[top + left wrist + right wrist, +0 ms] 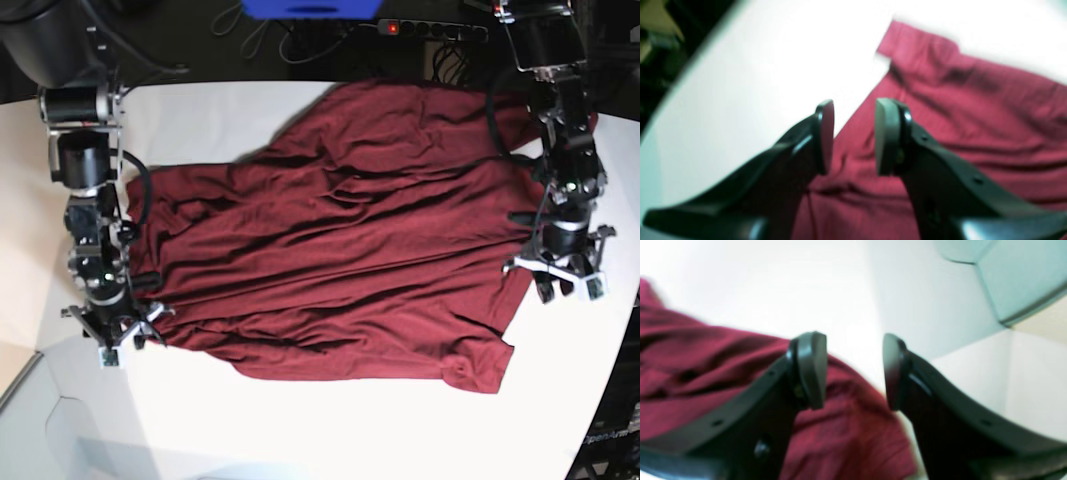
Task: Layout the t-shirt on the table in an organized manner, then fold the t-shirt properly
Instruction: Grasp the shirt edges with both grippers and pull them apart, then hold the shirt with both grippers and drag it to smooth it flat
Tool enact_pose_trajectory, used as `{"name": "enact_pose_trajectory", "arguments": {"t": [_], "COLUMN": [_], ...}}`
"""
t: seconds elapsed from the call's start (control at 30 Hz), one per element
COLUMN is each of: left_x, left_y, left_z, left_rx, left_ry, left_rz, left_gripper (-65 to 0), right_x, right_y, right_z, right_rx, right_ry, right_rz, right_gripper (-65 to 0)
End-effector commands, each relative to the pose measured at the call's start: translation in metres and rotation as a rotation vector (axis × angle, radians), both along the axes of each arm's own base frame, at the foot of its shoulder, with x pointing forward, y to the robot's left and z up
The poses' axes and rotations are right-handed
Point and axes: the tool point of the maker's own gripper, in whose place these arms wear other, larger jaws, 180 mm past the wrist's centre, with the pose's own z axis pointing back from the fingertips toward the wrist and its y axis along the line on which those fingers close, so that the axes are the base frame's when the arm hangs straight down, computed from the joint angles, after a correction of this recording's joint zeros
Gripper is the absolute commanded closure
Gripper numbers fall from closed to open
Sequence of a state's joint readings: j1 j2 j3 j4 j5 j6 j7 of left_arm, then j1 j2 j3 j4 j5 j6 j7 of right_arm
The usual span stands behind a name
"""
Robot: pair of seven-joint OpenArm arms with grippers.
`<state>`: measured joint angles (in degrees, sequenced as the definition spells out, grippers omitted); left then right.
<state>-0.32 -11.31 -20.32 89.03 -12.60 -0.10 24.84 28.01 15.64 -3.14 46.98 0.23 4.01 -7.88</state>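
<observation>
The dark maroon t-shirt (340,260) lies spread and wrinkled across the white table (330,430), with one sleeve (475,365) toward the near edge. My left gripper (570,288) hovers open at the shirt's right edge. In the left wrist view the left gripper (853,136) shows a clear gap between its pads, above the shirt (973,133), with a hemmed corner (907,43) ahead. My right gripper (120,345) stands open at the shirt's left edge. In the right wrist view the right gripper (853,371) holds nothing, over the border between shirt (706,373) and table (806,290).
A blue object (310,8) and a black power strip (430,28) with cables lie beyond the table's far edge. The left wrist view shows the table's edge (690,73) with dark floor behind it. A pale panel (1023,280) adjoins the table by the right gripper.
</observation>
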Motion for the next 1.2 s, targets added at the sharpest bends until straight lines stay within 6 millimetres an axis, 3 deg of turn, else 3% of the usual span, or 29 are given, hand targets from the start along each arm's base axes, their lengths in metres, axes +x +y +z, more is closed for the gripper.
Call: {"name": "enact_pose_trajectory", "arguments": {"t": [0.0,0.07,0.2,0.27,0.37,0.47,0.67,0.8,0.93,1.17], "left_x": [0.010,0.026,0.054,0.061,0.065,0.059,0.014,-0.016,-0.032,-0.026], "left_y": [-0.003,-0.006,-0.007,-0.007,-0.007,-0.003,0.024,0.029,0.024,0.013], "left_z": [0.015,0.016,-0.032,-0.061,-0.088,-0.097,-0.122,-0.119,-0.105,-0.064], "left_rx": [0.001,-0.022,-0.123,-0.168,-0.201,-0.173,-0.073,-0.022,0.014,0.049], "left_ry": [-0.048,-0.057,0.056,0.135,0.192,0.184,0.261,0.260,0.226,0.120], "left_rz": [-0.008,0.000,0.036,0.052,0.071,0.075,0.066,0.047,0.019,-0.014], "left_gripper": [-20.0,-20.0,-20.0,-20.0,-20.0,-19.9,-19.9,-19.9,-19.9,-19.9], "right_x": [0.013,0.011,0.000,-0.007,-0.016,-0.030,-0.069,-0.094,-0.118,-0.143], "right_y": [-0.002,0.016,0.035,0.040,0.040,0.040,0.038,0.041,0.047,0.065], "right_z": [0.030,0.031,0.021,0.011,-0.002,-0.018,-0.059,-0.073,-0.062,-0.030], "right_rx": [-0.012,0.010,0.032,0.039,0.039,0.038,0.036,0.033,0.015,0.008], "right_ry": [-0.078,-0.081,-0.063,-0.044,-0.016,0.019,0.115,0.144,0.111,0.029], "right_rz": [-0.001,0.020,0.039,0.044,0.044,0.044,0.043,0.053,0.088,0.143], "right_gripper": [-27.4,-27.4,-27.4,-27.4,-27.4,-27.4,-27.4,-27.4,-27.4,-27.4]}}
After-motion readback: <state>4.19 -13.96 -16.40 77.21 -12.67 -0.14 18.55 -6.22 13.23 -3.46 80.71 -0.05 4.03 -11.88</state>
